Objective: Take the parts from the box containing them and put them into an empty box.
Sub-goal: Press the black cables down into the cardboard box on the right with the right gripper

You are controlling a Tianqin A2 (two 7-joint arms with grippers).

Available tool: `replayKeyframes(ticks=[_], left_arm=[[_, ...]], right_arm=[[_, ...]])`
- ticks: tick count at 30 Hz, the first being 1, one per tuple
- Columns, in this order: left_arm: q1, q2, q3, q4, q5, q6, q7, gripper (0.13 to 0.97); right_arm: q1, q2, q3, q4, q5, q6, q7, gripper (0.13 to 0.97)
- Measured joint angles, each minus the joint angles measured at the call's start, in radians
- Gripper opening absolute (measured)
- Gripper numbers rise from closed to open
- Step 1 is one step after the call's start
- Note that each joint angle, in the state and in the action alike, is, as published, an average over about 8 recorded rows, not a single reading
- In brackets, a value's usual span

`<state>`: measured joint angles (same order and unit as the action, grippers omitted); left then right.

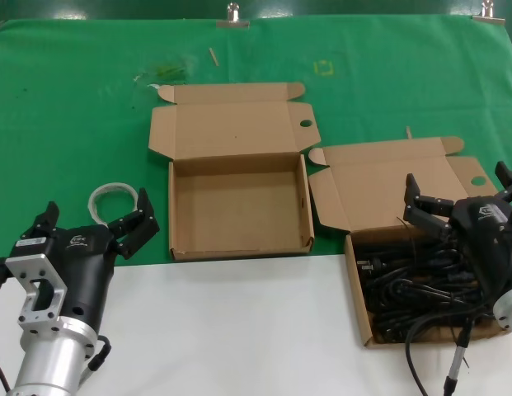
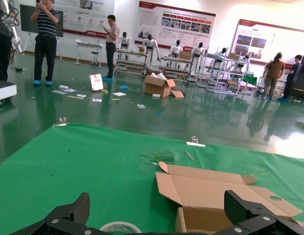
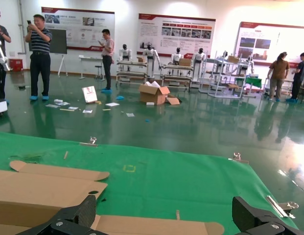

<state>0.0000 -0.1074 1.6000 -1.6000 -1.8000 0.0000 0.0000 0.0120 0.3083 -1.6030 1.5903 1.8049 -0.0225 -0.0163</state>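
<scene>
Both boxes, the empty box and the box containing them, are plain brown. The parts are glossy black. The cloth is green.

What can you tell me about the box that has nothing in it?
The empty box is shallow brown cardboard, and its bare floor shows. Its hinged lid lies flat behind it on the green cloth, with a long tuck flap and a small round hole near one corner. It sits between both arms, at the edge of the white surface. The other box's lid reaches close beside it. Nothing grips it.
</scene>
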Motion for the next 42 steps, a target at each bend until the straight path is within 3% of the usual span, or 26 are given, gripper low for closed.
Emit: replayKeyframes(ticks=[14,23,32,40,42], left_arm=[[0.0,0.0,0.0,0.0,0.0,0.0,0.0,0.956],[0.0,0.0,0.0,0.0,0.0,0.0,0.0,0.886],[0.0,0.0,0.0,0.0,0.0,0.0,0.0,0.749],[0.0,0.0,0.0,0.0,0.0,0.0,-0.001,0.548],[0.0,0.0,0.0,0.0,0.0,0.0,-0.001,0.548]], right_arm=[[0.0,0.0,0.0,0.0,0.0,0.0,0.0,0.966],[0.0,0.011,-0.01,0.0,0.005,0.007,0.005,0.966],[-0.002,0.062,-0.059,0.003,0.035,0.046,0.022,0.966],[-0.006,0.118,-0.102,0.01,0.065,0.07,0.025,0.966],[-0.004,0.139,-0.118,0.013,0.076,0.074,0.026,0.966]])
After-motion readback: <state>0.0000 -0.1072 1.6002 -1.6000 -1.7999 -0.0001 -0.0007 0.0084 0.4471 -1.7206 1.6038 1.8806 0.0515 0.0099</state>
